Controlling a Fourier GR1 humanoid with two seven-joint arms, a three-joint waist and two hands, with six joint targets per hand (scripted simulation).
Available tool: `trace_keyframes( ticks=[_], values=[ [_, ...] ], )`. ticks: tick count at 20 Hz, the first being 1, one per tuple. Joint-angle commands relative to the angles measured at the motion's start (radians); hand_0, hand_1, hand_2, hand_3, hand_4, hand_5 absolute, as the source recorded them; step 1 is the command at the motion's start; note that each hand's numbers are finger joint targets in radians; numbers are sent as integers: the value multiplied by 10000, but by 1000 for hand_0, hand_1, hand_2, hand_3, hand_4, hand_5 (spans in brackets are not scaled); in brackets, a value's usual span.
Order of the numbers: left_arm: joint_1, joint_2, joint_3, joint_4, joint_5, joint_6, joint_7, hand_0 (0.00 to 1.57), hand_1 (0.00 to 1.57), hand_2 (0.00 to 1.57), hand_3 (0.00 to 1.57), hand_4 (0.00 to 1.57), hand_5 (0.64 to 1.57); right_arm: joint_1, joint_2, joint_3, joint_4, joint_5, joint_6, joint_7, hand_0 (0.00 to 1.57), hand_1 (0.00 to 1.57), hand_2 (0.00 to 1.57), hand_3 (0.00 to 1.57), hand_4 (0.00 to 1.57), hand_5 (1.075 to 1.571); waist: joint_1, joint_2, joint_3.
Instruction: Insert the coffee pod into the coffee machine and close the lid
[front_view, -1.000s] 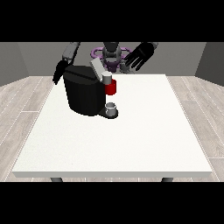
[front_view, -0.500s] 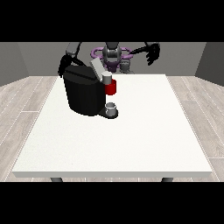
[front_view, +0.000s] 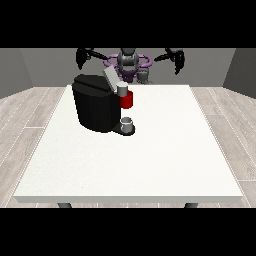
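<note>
Looking at where things stand, the coffee machine (front_view: 96, 106) sits toward the far left part of the white table (front_view: 150, 160), and its lid (front_view: 109, 78) is tilted up – so closing it is clearly not done. A small light cylinder (front_view: 122, 89) sits at the top front above a red part (front_view: 127, 99); I'd guess that's the coffee pod, but I can't tell if it's fully seated. A little grey cup (front_view: 127, 123) stands on the machine's base.

Both hands are raised and well apart from the machine – the hand at the view's left (front_view: 83, 56) and the hand at the view's right (front_view: 176, 57). Can't tell how either one's set.

Room-wise, the machine is nearer the far and left edges, with open tabletop in front and to the right.
</note>
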Motion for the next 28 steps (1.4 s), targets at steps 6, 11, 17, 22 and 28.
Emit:
trace_keyframes(
  ticks=[6, 11, 17, 22, 28],
  values=[
    [973, -251, -612, -1535, 859, -53, 488, 0, 0, 0, 0, 360, 1571, -1404, -643, 266, -771, 190, 595, 774, 0, 0, 0, 0, 80, 1571, 328, 509, 3],
    [1288, -257, -1065, -3003, 1301, -459, 956, 0, 0, 0, 0, 383, 1571, -2135, -1050, -807, 36, -483, 587, 721, 0, 0, 0, 0, 0, 1571, 994, 1203, 6],
    [1700, -259, -2131, -3737, 1899, 601, 1173, 0, 0, 0, 0, 342, 1571, -3088, -553, -869, 370, -1375, 920, 1509, 0, 0, 0, 0, 186, 1571, 545, 1737, 3],
    [1937, -256, -2292, -5330, 2010, 181, 1843, 0, 0, 0, 0, 354, 1571, -3521, -1110, -1485, 1473, -1608, 991, 1126, 0, 0, 0, 0, 168, 1571, 1293, 2273, 7],
    [2431, 516, -1803, -5795, 2759, -3, 1376, 0, 0, 0, 0, 360, 1571, -4422, -766, -768, 1323, -1332, 732, 1588, 0, 0, 0, 0, 0, 1571, 499, 2951, 1]
  ],
)
